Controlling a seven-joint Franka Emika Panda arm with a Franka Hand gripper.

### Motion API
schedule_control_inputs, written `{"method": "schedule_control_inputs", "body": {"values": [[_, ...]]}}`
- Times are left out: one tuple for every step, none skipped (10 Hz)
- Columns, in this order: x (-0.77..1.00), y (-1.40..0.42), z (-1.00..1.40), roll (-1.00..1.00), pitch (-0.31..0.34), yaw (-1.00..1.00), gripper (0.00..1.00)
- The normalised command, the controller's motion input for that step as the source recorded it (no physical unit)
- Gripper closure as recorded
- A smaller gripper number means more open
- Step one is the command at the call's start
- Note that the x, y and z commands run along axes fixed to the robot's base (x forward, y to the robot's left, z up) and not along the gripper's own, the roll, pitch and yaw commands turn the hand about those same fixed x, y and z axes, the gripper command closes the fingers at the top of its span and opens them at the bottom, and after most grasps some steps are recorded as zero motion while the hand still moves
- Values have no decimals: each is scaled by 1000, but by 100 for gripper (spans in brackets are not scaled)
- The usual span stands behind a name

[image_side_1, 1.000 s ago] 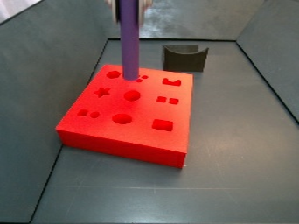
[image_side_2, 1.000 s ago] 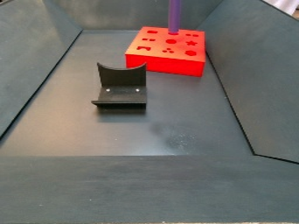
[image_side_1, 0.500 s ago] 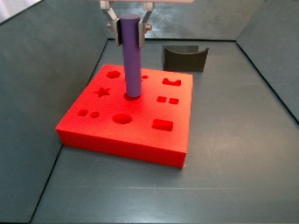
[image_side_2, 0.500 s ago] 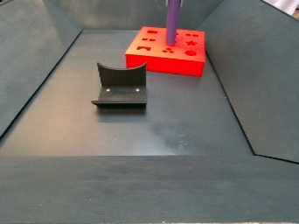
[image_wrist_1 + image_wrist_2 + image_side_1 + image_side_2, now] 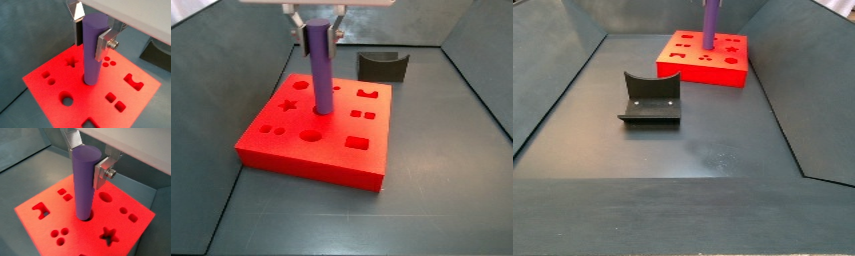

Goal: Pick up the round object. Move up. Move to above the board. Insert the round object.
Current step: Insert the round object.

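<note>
The purple round peg (image 5: 321, 70) stands upright with its lower end at the rim of a round hole near the middle of the red board (image 5: 318, 160). My gripper (image 5: 319, 40) is shut on the peg's top, one silver finger on each side, directly above the board. Both wrist views show the peg (image 5: 93, 50) (image 5: 85, 183) between the fingers of the gripper (image 5: 90, 45) (image 5: 87, 168), not yet entering the hole in the board (image 5: 60, 85) (image 5: 73, 235). In a side view the peg (image 5: 711, 25) rises from the board (image 5: 694, 72) out of the frame, and only the gripper's fingertips are in view.
The dark fixture (image 5: 382, 65) (image 5: 649, 98) stands on the grey floor a short way from the board, and its edge shows in a wrist view (image 5: 157, 52). Sloping grey walls enclose the floor on all sides.
The gripper and peg have come down over the board. The peg's lower end has come to the rim of the round hole.
</note>
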Motion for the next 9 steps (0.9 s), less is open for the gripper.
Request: {"method": "schedule_control_inputs", "body": {"values": [[-71, 0, -420, 47, 0, 0, 100], [-57, 14, -491, 44, 0, 0, 100], [-46, 51, -523, 51, 0, 0, 100], [0, 0, -574, 19, 0, 0, 100], [3, 0, -583, 0, -10, 0, 100], [103, 0, -554, 0, -7, 0, 100], [89, 0, -169, -56, -116, -43, 100], [-9, 0, 0, 0, -59, 0, 100], [0, 0, 0, 0, 7, 0, 100]]}}
